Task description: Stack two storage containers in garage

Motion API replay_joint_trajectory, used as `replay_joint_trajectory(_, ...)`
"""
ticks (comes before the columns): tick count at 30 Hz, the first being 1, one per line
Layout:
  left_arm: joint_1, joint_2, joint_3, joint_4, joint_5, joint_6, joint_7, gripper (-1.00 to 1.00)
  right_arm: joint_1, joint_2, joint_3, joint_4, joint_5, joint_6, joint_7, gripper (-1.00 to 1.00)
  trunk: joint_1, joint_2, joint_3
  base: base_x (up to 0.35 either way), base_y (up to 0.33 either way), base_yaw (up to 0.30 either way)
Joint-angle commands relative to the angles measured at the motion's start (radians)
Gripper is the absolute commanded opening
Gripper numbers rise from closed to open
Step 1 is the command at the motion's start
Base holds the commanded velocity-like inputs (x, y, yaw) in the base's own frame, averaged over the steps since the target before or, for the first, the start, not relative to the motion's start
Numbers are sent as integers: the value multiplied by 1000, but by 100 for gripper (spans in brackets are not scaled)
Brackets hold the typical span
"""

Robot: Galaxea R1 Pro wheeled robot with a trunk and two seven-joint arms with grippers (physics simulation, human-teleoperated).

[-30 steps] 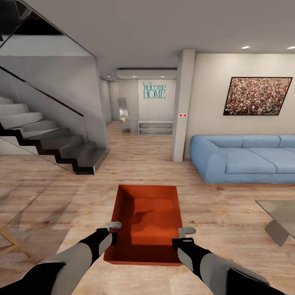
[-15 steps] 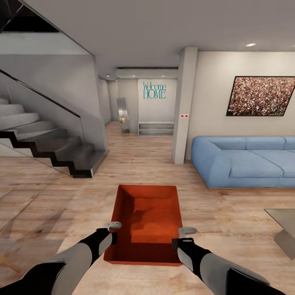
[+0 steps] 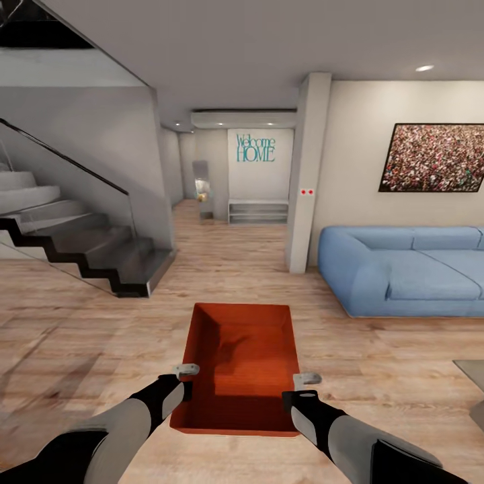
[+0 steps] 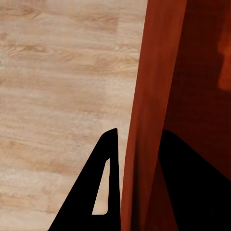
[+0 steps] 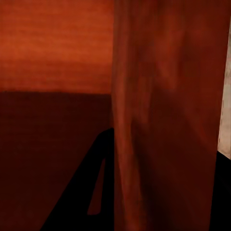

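My left gripper (image 3: 187,376) pinches the left wall of the storage container (image 3: 245,363), one finger on each side of it, and my right gripper (image 3: 301,386) clamps the right wall likewise, so the bin rides level in front of me over the wood floor (image 3: 101,336). Ahead lie a hallway, the stairs (image 3: 81,249) left and the blue sofa (image 3: 403,269) right.

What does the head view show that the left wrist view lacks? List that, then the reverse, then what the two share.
Head view: the staircase, the blue sofa, the Welcome HOME lettering, and the right gripper on a long wall of the storage container.
Left wrist view: a close look at the left gripper, its fingers straddling the opposite wall, one outside and one inside.
Shared: the orange-red storage container and the light wood plank floor.
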Motion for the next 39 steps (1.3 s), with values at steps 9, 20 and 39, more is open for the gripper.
replay_joint_trajectory(9,1,0,-39,3,16,5,7,-100,-2,-13,-18,-2,23,5,-9,-100,1,-1,-2,321,0,237)
replay_joint_trajectory(20,0,-1,-39,3,16,5,7,-100,-1,-13,-18,-2,23,5,-9,-100,1,-1,-2,321,0,19)
replay_joint_trajectory(39,0,0,-39,3,16,5,7,-100,-2,-12,-18,-2,23,5,-8,-100,1,-1,-2,321,0,0)
